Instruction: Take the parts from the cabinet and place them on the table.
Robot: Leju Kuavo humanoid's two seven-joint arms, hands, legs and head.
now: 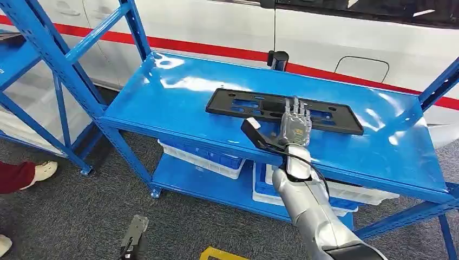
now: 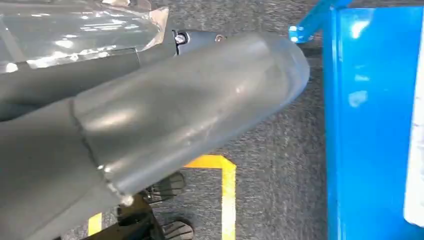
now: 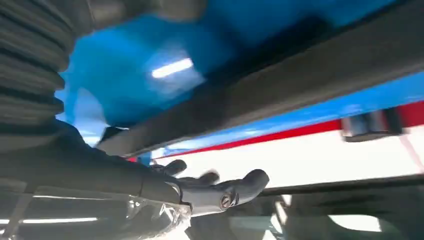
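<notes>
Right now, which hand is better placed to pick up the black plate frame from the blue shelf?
The right hand. It is stretched over the near edge of the black plate frame on the blue shelf, fingers apart. The left arm hangs low beside the rack, above the carpet, far from the part.

Around the right hand (image 1: 295, 125) the blue shelf top (image 1: 162, 103) is bare on both sides. The black plate (image 1: 238, 104) lies under its fingers; blue uprights (image 1: 59, 54) stand far left.

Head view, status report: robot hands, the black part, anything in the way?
Right robot hand open, fingers extended over the black part, no grip. Part flat on blue shelf. Left robot hand state unclear. Nothing blocking.
</notes>
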